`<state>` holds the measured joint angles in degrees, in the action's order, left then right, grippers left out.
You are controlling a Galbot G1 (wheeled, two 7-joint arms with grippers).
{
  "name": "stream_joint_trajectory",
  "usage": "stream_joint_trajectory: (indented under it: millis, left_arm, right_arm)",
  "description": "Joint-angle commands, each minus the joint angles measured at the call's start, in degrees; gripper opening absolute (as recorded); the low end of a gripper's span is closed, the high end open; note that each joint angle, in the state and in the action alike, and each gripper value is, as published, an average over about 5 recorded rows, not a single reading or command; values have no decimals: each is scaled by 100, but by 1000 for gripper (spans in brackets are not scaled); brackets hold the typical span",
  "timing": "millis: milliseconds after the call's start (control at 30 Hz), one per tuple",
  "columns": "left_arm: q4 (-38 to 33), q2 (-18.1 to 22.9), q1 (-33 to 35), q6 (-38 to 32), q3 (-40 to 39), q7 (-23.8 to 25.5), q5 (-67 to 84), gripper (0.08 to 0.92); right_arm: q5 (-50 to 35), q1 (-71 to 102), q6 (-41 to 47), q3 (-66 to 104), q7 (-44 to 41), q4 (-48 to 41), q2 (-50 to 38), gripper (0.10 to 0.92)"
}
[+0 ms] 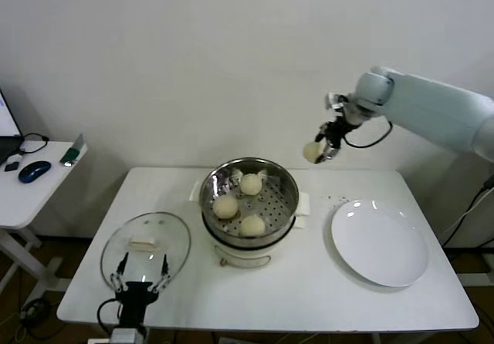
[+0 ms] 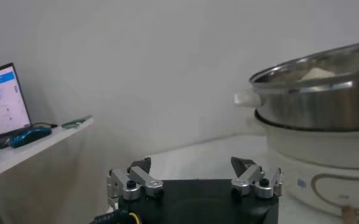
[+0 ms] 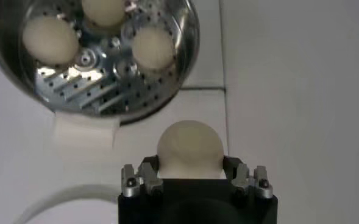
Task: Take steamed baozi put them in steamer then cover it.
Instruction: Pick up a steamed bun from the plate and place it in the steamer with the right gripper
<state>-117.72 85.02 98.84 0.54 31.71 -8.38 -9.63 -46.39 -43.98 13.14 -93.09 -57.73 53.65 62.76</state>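
The steel steamer (image 1: 285, 180) stands mid-table in its cream base, and three cream-white baozi (image 1: 250, 183) lie on its perforated tray (image 3: 100, 79). High above the table, to the right of and behind the steamer, my right gripper (image 1: 318, 151) is shut on another baozi (image 3: 189, 148). The wrist view shows that bun clamped between both fingers, with the steamer (image 3: 185, 61) below. The glass cover (image 1: 145, 241) with its cream bar handle lies flat at the table's front left. My left gripper (image 1: 139, 271) hangs open over the cover's near edge, empty (image 2: 192, 165).
A flat white plate (image 1: 380, 242) lies bare on the right of the table. A side table (image 1: 31, 186) at the far left carries a blue mouse (image 1: 35, 171) and a laptop (image 2: 5, 100). The wall stands close behind.
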Motion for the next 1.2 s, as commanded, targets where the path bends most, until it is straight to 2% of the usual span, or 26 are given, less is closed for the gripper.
stream_joint_trajectory:
  millis: [33, 400, 733, 1200]
  left_arm:
    - [2, 21, -153, 21, -259, 0, -43, 823]
    - [70, -12, -113, -56, -144, 33, 74, 823]
    - [93, -68, -138, -60, -64, 43, 137, 823]
    - [75, -82, -149, -54, -68, 43, 101, 823]
  right_arm:
    - [-1208, -709, 378, -1047, 299, 607, 1151, 679]
    - [-1025, -120, 562, -1192, 629, 991, 1378, 679]
    - [-562, 244, 533, -1311, 611, 833, 1342, 679]
    - [-493, 424, 572, -1191, 686, 824, 1390, 680]
